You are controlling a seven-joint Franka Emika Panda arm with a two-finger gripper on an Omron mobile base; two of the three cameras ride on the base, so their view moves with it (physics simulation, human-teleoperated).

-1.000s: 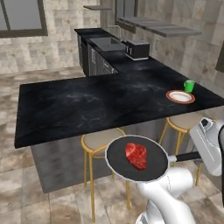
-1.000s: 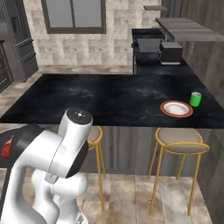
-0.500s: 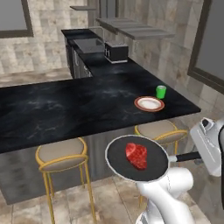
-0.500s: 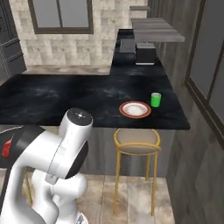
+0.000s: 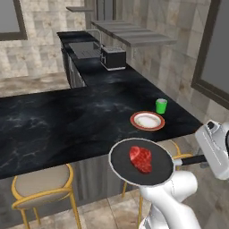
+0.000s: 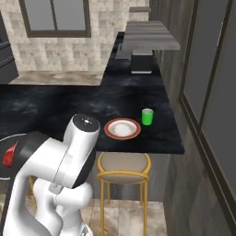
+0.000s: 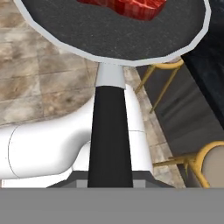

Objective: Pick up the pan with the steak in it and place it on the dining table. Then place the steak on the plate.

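Observation:
The black pan [image 5: 156, 174] with its pale rim hangs level in the air in front of the dining table [image 5: 58, 127], over the stools. The red steak [image 5: 140, 159] lies in its middle. My gripper [image 5: 203, 159] is shut on the pan's straight black handle [image 7: 109, 131] at the right. In the hand view the pan [image 7: 87, 30] lies at the top with the steak [image 7: 127, 6] at the edge. The red-rimmed white plate [image 5: 147, 120] sits near the table's right front corner, just beyond the pan. From the right base the plate [image 6: 122, 128] is in mid-view.
A green cup [image 5: 161, 106] stands right behind the plate. Round yellow-framed stools [image 5: 42, 185] [image 6: 123, 166] sit under the table's front edge. A kitchen counter with a sink and a dark appliance [image 5: 112, 58] runs along the back. A wall with dark windows [image 6: 207, 92] closes the right side.
The whole scene has slid left and nearer in both base views as the base moved; the plate and cup now lie close ahead. The pan stays held with the steak in it.

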